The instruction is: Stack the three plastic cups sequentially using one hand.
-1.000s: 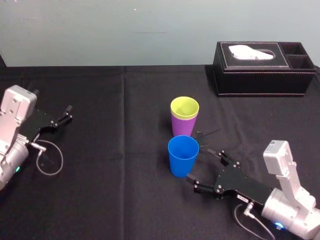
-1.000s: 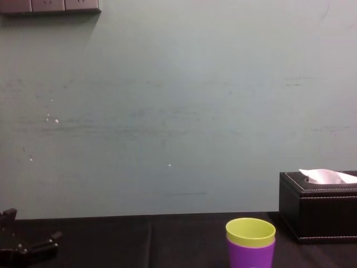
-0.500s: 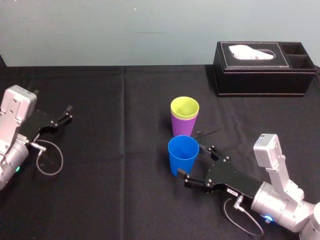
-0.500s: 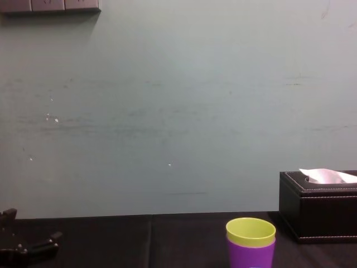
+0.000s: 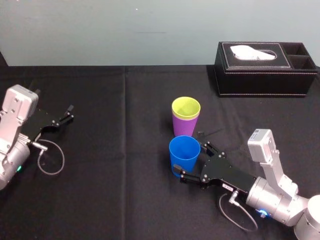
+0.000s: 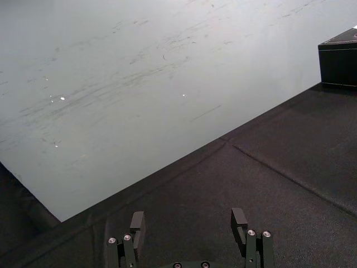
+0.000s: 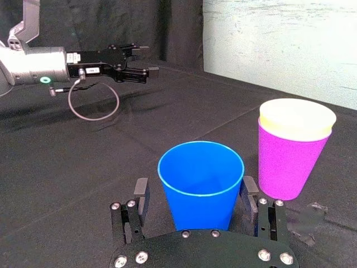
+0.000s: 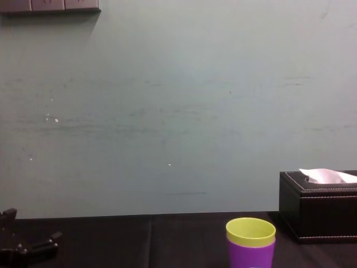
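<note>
A blue cup [image 5: 183, 155] stands upright on the black table, just in front of a purple cup [image 5: 184, 128] with a yellow-green cup [image 5: 186, 107] nested inside it. My right gripper [image 5: 191, 159] is open and low at the table, one finger on each side of the blue cup [image 7: 201, 178], with small gaps showing in the right wrist view around my right gripper [image 7: 195, 195]. The nested pair, yellow-green cup [image 7: 297, 118] in purple cup [image 7: 287, 162], stands apart from the fingers. My left gripper [image 5: 67, 113] rests open and empty at the far left.
A black tissue box [image 5: 260, 70] stands at the back right of the table. A cable loop [image 5: 50, 160] lies by the left arm. The black cloth [image 5: 125, 125] between the left gripper and the cups is bare.
My right gripper has slid forward and to the left until its fingers straddle the blue cup. The cups and the left arm have not moved.
</note>
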`<control>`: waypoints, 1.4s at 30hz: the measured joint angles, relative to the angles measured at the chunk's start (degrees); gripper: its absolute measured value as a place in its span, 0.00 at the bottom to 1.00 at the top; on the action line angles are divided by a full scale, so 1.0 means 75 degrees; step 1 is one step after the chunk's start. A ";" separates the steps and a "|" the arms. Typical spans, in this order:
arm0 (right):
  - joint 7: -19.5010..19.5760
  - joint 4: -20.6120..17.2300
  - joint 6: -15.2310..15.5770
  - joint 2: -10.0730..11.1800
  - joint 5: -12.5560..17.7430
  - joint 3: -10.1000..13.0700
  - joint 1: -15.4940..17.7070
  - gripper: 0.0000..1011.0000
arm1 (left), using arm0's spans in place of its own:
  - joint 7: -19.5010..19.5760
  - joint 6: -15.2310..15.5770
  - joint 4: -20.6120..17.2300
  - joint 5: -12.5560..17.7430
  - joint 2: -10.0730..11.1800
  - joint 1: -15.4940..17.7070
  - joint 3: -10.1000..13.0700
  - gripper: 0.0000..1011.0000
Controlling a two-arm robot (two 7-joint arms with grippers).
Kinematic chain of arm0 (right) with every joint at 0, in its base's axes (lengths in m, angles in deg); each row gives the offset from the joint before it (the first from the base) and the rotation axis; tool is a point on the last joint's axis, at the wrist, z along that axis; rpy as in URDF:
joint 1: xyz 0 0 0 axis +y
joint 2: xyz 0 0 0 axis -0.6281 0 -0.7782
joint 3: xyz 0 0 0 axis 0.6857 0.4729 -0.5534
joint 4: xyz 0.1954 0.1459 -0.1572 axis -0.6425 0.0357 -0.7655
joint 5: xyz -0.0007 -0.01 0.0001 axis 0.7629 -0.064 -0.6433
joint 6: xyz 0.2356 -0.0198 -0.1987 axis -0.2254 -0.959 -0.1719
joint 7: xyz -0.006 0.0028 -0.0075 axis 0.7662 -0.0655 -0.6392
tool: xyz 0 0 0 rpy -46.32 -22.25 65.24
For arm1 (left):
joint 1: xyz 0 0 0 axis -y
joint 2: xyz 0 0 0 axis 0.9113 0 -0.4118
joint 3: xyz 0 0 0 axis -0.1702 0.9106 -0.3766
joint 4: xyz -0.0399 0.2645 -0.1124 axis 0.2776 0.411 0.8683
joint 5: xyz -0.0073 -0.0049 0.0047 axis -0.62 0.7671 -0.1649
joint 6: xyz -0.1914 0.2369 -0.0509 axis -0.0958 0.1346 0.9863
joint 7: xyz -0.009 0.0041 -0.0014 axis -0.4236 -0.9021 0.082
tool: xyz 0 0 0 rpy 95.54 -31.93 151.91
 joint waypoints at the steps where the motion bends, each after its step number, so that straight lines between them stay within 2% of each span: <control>1: -0.0007 0.0030 0.0015 -0.0015 0.0003 -0.0018 -0.0039 0.99 | 0.0000 0.0000 0.0000 -0.0001 0.0000 0.0000 0.0000 1.00; 20: 0.0040 0.0376 0.0105 -0.0181 -0.0192 -0.0238 -0.0496 0.99 | 0.0000 0.0000 0.0000 0.0000 0.0000 0.0000 0.0000 1.00; 38: 0.0091 0.0404 0.0123 -0.0211 -0.0225 -0.0260 -0.0529 0.99 | 0.0000 0.0000 0.0000 0.0000 0.0001 0.0000 0.0000 1.00; 42: 0.0090 0.0400 0.0122 -0.0209 -0.0224 -0.0257 -0.0525 0.91 | 0.0000 0.0000 0.0000 0.0000 0.0000 0.0000 0.0000 1.00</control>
